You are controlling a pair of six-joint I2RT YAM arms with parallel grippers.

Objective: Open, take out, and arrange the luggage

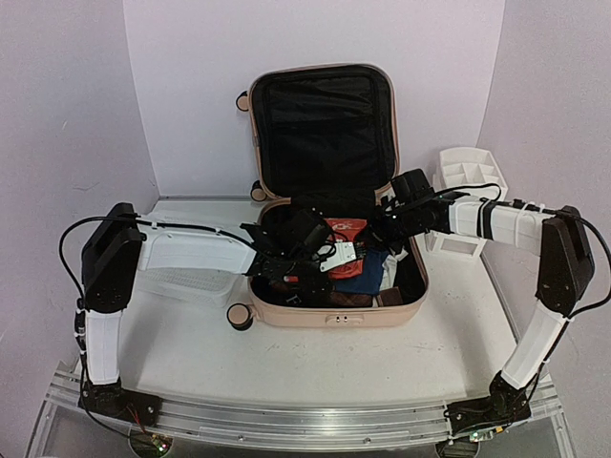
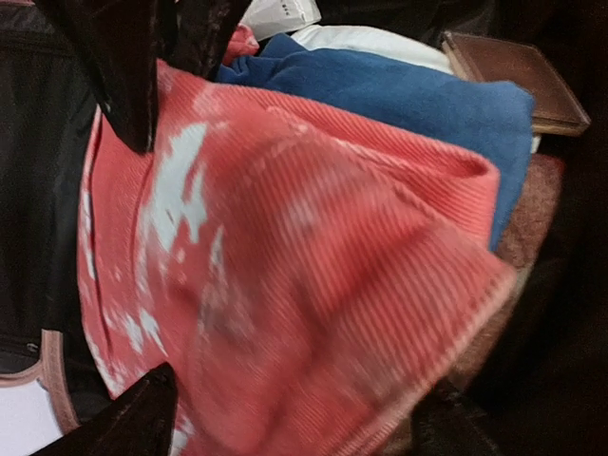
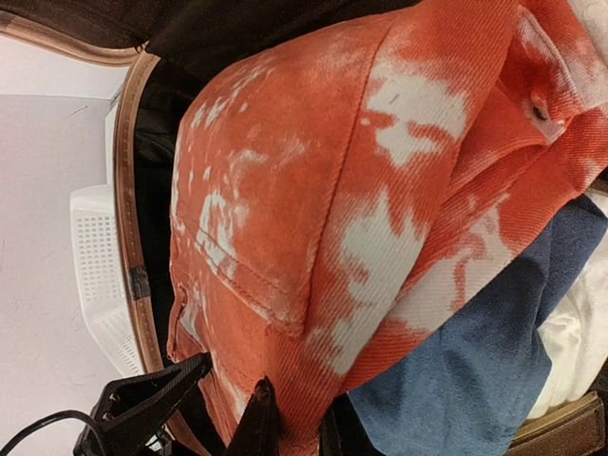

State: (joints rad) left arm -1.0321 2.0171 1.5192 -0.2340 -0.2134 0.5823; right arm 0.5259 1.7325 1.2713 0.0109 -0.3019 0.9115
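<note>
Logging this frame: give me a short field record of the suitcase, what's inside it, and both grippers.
luggage: open on the table, lid standing upright
on top inside: orange-red garment with bleached white patches
beneath it: blue cloth
also inside: brown case, flat, at the front edge
left gripper: open, fingers either side of the garment
right gripper: shut on the garment's edge
beside the luggage: drawer organizer to its right, mesh basket to its left

behind: luggage lid (image 1: 325,124) | right: drawer organizer (image 1: 468,172) | left: mesh basket (image 1: 191,286) | inside: red garment (image 1: 346,232) | front: open table (image 1: 315,367)
</note>
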